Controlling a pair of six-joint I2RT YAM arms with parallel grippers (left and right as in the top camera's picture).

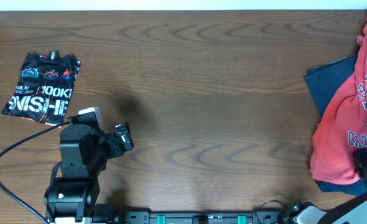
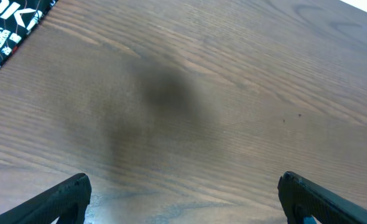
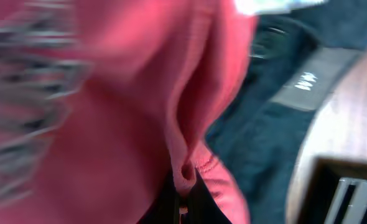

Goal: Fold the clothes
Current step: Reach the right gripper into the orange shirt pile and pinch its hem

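**Inspector:** Work surface?
**Assistant:** One table (image 1: 221,93) with a dark brown wood-grain top. It fills the overhead view from 9 to 3 o'clock, and the grain runs side to side.
**Inspector:** Beyond it?
**Assistant:** A pale strip (image 1: 171,4) runs along the far edge at 12 o'clock. What it is cannot be told.
**Inspector:** Lighting?
**Assistant:** Even and diffuse. One soft shadow (image 1: 130,111) lies on the wood toward 9 o'clock.

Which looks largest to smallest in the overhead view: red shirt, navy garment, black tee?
1. red shirt
2. black tee
3. navy garment, though it is mostly covered by the shirt, so its rank is unsure.
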